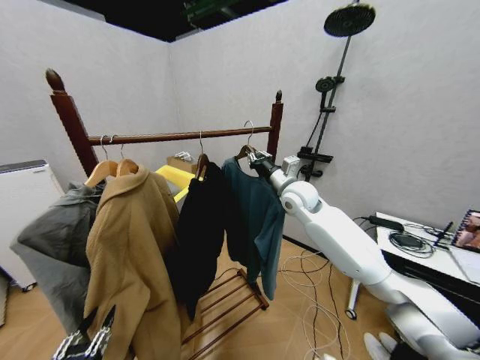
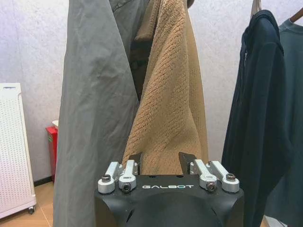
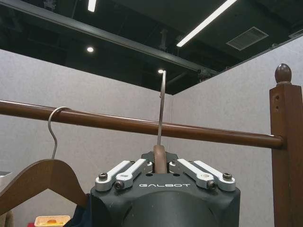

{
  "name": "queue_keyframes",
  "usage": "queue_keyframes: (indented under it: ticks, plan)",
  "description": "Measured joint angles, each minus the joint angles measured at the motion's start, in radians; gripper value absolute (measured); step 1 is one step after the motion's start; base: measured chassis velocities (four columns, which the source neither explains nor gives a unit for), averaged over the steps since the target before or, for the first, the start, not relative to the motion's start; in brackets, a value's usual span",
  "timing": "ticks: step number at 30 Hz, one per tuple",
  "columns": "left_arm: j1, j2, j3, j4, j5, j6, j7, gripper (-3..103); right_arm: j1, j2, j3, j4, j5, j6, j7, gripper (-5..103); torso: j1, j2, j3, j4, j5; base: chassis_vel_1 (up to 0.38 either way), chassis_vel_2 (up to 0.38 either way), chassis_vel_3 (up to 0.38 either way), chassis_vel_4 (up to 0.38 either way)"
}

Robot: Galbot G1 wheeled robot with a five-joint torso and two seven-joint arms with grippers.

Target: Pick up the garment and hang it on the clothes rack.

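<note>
The clothes rack (image 1: 172, 136) stands in the middle of the head view, its bar (image 3: 118, 124) running to the right post (image 3: 284, 156). The teal-blue garment (image 1: 255, 214) hangs at the bar's right end, beside a black garment (image 1: 201, 225). My right gripper (image 1: 255, 159) is shut on the neck of the garment's wooden hanger (image 3: 159, 160). The metal hook (image 3: 162, 109) crosses the bar, its top a little above it. My left gripper (image 2: 161, 158) is open and low at the left (image 1: 84, 343), facing a tan coat (image 2: 170, 109).
A grey jacket (image 1: 52, 240) and the tan coat (image 1: 131, 247) fill the bar's left part. A second wooden hanger (image 3: 38, 182) hangs next to mine. A white appliance (image 1: 26, 199) stands at left. At right are a shower stand (image 1: 330, 97), a desk (image 1: 424, 251) and floor cables (image 1: 307, 289).
</note>
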Motion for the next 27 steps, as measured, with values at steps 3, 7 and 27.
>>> queue_keyframes:
  ticks: [3,7,27]
  plan:
    - [0.000,0.000,0.000,0.000,0.000,0.000,0.000,46,-0.002,0.000,0.001,0.001,0.000,0.000,0.000,10,0.000,0.000,0.000,0.0000,-0.0001,0.000,0.000,0.000,0.000]
    - [0.000,0.000,0.000,0.000,0.000,0.000,0.000,46,-0.005,-0.001,0.003,0.003,0.000,0.000,0.000,10,0.000,0.000,0.000,0.0001,-0.0001,0.000,0.000,0.000,0.000]
    - [0.000,0.000,0.000,0.000,0.000,0.000,0.000,46,-0.008,-0.002,0.006,0.006,-0.001,0.000,0.000,10,0.000,0.000,0.000,0.0001,-0.0001,0.000,0.000,0.000,0.000]
